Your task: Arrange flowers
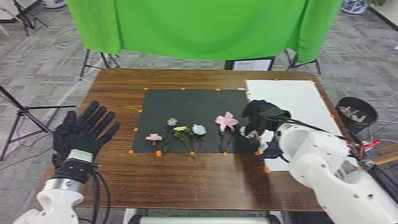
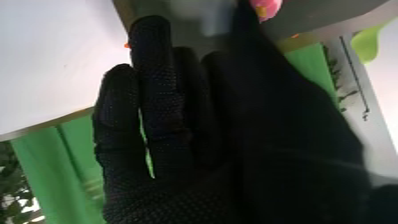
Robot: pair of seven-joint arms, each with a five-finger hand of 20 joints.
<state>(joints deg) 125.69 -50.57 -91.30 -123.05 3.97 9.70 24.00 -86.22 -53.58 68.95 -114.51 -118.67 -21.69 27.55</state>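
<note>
Five flowers lie in a loose row on the black mat [image 1: 191,97], which is set on the brown wooden surface [image 1: 120,187], their stems running toward the robot. From left to right come a small pink flower [image 1: 154,137], a pale greenish flower [image 1: 171,121], a yellow flower [image 1: 181,129], a pale blue flower [image 1: 199,130] and a pink lily [image 1: 226,121] (the largest bloom of the row).

The right hand [image 1: 265,115] is just right of the lily, over the seam where the mat meets the white board [image 1: 289,102]. In the right wrist view its fingers [image 2: 160,90] are extended, nearly straight and close together. A blurred pale thing [image 2: 202,9] shows by the fingertips; whether they touch it, I cannot tell. A pink bloom [image 2: 267,7] is near them too.

The left hand [image 1: 80,131] is left of the mat, at the surface's left side, open with its fingers spread and pointing away from the robot.

Orange markers edge the mat, a black bin [image 1: 345,107] is at the right, and a green cloth [image 1: 200,27] hangs beyond the far edge.
</note>
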